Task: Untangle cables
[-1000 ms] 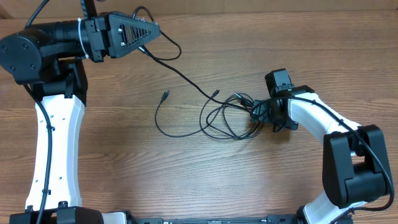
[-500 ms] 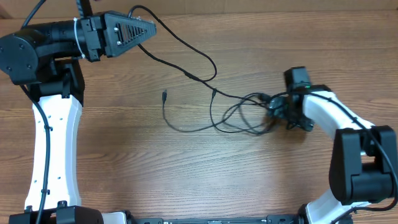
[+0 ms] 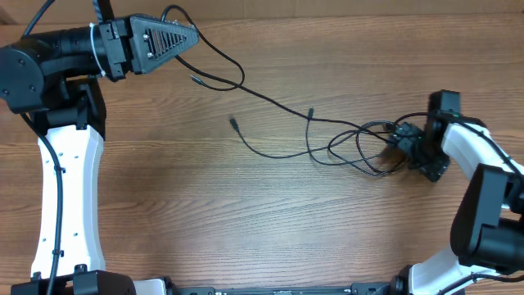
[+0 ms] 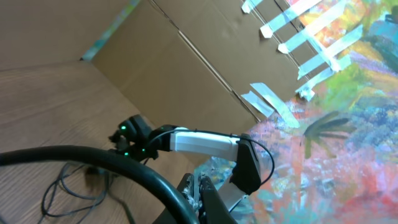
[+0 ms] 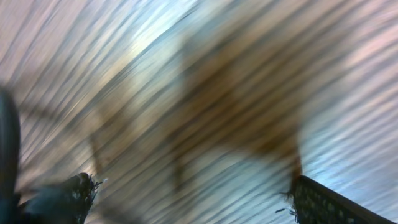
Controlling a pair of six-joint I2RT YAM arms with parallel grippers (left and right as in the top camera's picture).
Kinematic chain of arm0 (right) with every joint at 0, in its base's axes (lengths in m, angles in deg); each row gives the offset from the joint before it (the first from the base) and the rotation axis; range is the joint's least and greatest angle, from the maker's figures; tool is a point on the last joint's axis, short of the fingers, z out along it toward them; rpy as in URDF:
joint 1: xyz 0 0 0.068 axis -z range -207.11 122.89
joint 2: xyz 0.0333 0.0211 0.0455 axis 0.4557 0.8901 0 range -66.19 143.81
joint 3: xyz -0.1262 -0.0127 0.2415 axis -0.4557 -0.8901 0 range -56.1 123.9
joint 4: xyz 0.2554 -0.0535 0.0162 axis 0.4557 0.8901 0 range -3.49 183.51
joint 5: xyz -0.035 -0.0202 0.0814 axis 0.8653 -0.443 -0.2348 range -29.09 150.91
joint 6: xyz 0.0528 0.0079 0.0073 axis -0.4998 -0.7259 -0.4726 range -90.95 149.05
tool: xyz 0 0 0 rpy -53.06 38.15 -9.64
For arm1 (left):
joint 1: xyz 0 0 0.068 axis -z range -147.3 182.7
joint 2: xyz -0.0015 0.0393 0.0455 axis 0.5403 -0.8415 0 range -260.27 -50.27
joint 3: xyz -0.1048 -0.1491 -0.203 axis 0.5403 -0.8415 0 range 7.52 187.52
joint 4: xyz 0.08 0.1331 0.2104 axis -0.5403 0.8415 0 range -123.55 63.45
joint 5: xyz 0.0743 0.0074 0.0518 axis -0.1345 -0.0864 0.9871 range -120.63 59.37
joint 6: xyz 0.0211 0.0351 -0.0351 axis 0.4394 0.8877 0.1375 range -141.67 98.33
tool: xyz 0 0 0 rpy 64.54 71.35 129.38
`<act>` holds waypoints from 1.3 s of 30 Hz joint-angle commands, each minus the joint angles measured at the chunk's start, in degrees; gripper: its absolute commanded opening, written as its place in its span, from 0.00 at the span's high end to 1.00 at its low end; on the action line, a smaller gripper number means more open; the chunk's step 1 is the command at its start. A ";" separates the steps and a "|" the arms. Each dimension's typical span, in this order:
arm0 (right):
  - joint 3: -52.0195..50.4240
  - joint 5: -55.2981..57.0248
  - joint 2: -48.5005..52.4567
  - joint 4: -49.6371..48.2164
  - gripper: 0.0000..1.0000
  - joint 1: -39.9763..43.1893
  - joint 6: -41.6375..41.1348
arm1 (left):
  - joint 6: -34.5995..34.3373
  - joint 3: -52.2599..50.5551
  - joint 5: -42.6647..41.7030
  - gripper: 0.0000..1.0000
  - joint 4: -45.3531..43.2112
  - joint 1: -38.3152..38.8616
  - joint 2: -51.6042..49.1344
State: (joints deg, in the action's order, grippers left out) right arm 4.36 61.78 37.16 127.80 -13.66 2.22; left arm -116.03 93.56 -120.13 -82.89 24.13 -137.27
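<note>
The cables (image 3: 344, 146) are thin black cords lying in a loose tangle on the wooden table, right of centre. One strand runs up and left to my left gripper (image 3: 195, 37); its loose plugs (image 3: 232, 123) lie nearby. My left gripper, raised at the top left, is shut on this strand (image 4: 74, 155), which crosses close to the lens in the left wrist view, fingers together (image 4: 202, 186). My right gripper (image 3: 407, 147) is at the tangle's right end. The right wrist view is blurred; its fingers (image 5: 189, 196) stand wide apart over the wood.
The table (image 3: 270, 229) is bare wood. A cardboard wall (image 4: 155, 68) and a colourful painted surface (image 4: 348, 124) stand behind it in the left wrist view, where the right arm (image 4: 199, 142) also shows.
My right gripper has moved to the right and the tangle has moved with it, stretching out the strands. The strand to my left gripper has pulled straighter. The left arm has barely moved.
</note>
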 commanded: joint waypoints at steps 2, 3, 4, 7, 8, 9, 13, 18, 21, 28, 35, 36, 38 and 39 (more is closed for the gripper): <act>-0.42 0.90 0.33 -0.46 0.00 4.68 -2.32 | -0.83 1.79 -1.14 0.96 -0.39 -1.16 1.62; -0.42 -0.24 0.33 -0.50 0.00 5.53 -2.38 | -0.85 1.79 -1.14 0.96 -0.39 -1.16 1.62; -0.42 -1.77 0.33 -0.57 0.00 6.29 -2.36 | -0.83 1.79 -1.14 0.96 -0.39 -1.16 1.62; -0.42 -6.23 0.33 -0.81 0.00 7.89 -2.32 | -0.83 1.79 -1.14 0.96 -0.39 -1.16 1.62; -0.42 -7.52 0.33 -1.07 0.00 8.20 -2.32 | -0.83 1.79 -1.14 0.96 -0.42 -1.16 1.62; -0.42 -8.79 0.33 -1.18 0.00 8.37 -2.32 | -0.81 1.79 -1.14 0.96 -0.42 -1.16 1.62; -0.42 -13.38 0.33 -1.09 0.00 8.26 -2.29 | -0.79 1.01 -1.14 0.96 -0.42 -1.16 1.62; -0.42 -14.01 0.33 -0.31 0.00 7.61 -2.32 | -0.79 -0.26 -1.14 0.96 -0.39 -1.16 1.62; -0.42 -14.01 0.33 -0.72 0.00 7.63 -2.32 | -0.81 -0.46 -1.14 0.96 -0.39 -1.16 1.62; -0.42 -13.99 0.33 -0.70 0.00 7.61 -2.32 | -0.81 -0.50 -1.14 0.96 -0.39 -1.01 1.60; -0.42 -13.99 0.33 -0.70 0.00 7.63 -2.32 | 0.04 -0.50 -1.14 0.96 -0.31 1.60 1.51; -0.42 -13.99 0.33 -0.70 0.00 7.61 -2.32 | 0.76 -0.50 -1.14 0.96 -0.13 2.29 1.44; -0.42 -13.99 0.33 -0.70 0.00 7.61 -2.32 | 1.27 -0.50 -1.14 0.96 -0.15 3.45 1.29; -0.42 -13.99 0.33 -0.70 0.00 7.63 -2.32 | 1.70 -0.50 -1.14 0.96 -0.15 4.00 1.20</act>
State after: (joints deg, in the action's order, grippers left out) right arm 4.43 50.15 36.83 127.19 -5.44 0.54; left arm -115.99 93.32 -120.13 -82.85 26.68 -137.25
